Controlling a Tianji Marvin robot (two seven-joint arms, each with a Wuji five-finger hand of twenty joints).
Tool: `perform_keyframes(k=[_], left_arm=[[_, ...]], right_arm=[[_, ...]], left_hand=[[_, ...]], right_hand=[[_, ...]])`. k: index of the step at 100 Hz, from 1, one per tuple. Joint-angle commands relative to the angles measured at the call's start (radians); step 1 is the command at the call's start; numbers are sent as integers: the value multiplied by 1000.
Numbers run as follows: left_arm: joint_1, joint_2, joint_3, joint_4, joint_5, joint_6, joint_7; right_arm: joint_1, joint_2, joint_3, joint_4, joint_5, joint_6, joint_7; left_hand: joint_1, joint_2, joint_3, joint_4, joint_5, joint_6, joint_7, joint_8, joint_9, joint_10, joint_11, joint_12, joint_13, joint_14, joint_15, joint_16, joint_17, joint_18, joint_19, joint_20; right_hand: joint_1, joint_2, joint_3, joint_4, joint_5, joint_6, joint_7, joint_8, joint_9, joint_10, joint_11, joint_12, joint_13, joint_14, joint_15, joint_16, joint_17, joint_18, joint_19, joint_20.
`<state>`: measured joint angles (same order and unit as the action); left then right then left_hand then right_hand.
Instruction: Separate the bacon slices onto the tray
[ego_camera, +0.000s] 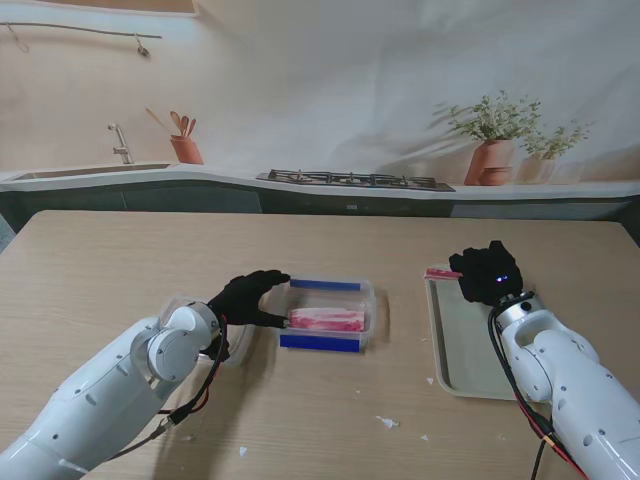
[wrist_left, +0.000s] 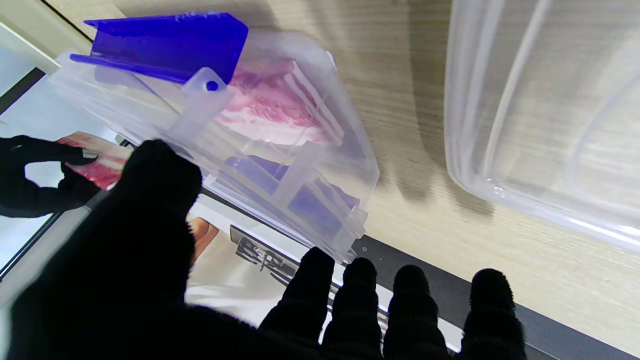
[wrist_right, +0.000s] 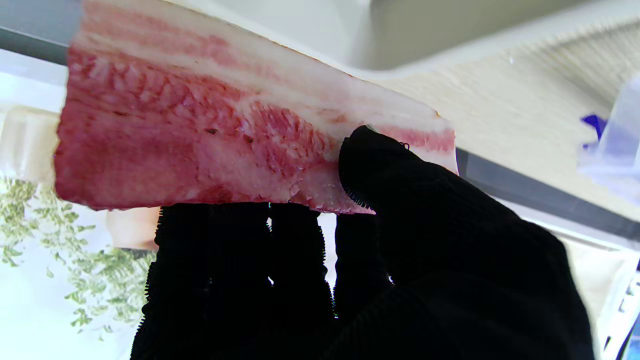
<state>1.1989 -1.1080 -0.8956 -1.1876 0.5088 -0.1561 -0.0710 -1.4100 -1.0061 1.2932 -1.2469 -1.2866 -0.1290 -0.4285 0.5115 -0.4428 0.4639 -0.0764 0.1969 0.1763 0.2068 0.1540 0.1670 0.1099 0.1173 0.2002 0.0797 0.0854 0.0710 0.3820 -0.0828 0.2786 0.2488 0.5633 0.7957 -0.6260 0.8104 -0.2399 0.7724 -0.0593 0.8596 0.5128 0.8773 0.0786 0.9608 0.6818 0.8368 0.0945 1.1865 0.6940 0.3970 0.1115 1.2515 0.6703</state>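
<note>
Farthest left, just behind the left hand (ego_camera: 250, 297), a clear lid (ego_camera: 180, 305) lies on the table (ego_camera: 100, 260), partly hidden by the arm. The left hand grasps nothing; its fingers are spread, and its fingertips (ego_camera: 280, 320) span the left end of the clear container (ego_camera: 330, 315), seemingly steadying it, though whether they touch is hard to tell. Inside, just past those fingertips, the remaining bacon (ego_camera: 327, 319) lies stacked between the two blue clasps.

Well to the right, the right hand (ego_camera: 485, 272) is closed on one bacon slice (wrist_right: 210, 145), thumb (wrist_right: 380, 165) pressed on one face near an end, the other fingers behind. It holds the slice over the far-left corner of the tray (ego_camera: 450, 350), which appears bare.

The slice looks thin, light, soft and greasy, so it will likely droop and cling. A pinch at an end, peeling lengthwise, seems safest; squeezing mid-slice could tear it.
</note>
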Motion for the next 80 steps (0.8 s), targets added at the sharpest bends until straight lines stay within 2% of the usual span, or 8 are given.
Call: perform_keyframes(k=[1,15,33,59,80], left_arm=[[16,-1,1,5,7,8,-19],[21,0,-8,0,10,8,-18],[22,0,-12,4,10,6,-15],[22,0,-12,3,10,10,-17],[18,0,-7,8,10,10,-17]], right_arm=[[15,-3,-21,23,-1,11,10],[48,8,-57,67,-33,24,-38],[75,8,-98,102,-34,87,-54],[121,6,-173,178,-5,153,-73],[135,1,-201,214,25,186,-77]], left_hand=[[29,-44,20,13,6,17,13,14,-3,-40,2,-9,-39,-24,-7,1,-10,0,-9,17],[29,-42,17,13,5,16,12,14,-4,-41,0,-9,-41,-25,-10,0,-12,-1,-2,19],[30,-41,15,14,6,16,12,13,-4,-42,-1,-8,-41,-26,-12,1,-15,0,-5,16],[31,-42,13,14,5,16,11,13,-4,-41,-2,-7,-41,-25,-13,1,-15,0,-7,15],[30,-40,11,15,6,15,11,13,-4,-42,-2,-7,-41,-26,-13,2,-15,0,-8,15]], right_hand=[[37,45,67,-10,23,-112,81,45,-23,-15,33,0,0,3,20,13,-23,12,-14,1],[34,46,72,-13,9,-123,84,47,-40,-31,39,-9,-15,-7,5,4,-39,15,-33,-11],[34,46,75,-16,2,-125,89,46,-48,-33,44,-21,-15,-8,-7,-7,-42,13,-43,-24],[39,55,74,-14,-12,-122,97,50,-61,-26,54,-31,-20,-6,-18,-19,-44,4,-49,-39],[40,48,79,-13,-9,-119,100,44,-55,-24,51,-45,-8,-6,-35,-35,-34,0,-55,-55]])
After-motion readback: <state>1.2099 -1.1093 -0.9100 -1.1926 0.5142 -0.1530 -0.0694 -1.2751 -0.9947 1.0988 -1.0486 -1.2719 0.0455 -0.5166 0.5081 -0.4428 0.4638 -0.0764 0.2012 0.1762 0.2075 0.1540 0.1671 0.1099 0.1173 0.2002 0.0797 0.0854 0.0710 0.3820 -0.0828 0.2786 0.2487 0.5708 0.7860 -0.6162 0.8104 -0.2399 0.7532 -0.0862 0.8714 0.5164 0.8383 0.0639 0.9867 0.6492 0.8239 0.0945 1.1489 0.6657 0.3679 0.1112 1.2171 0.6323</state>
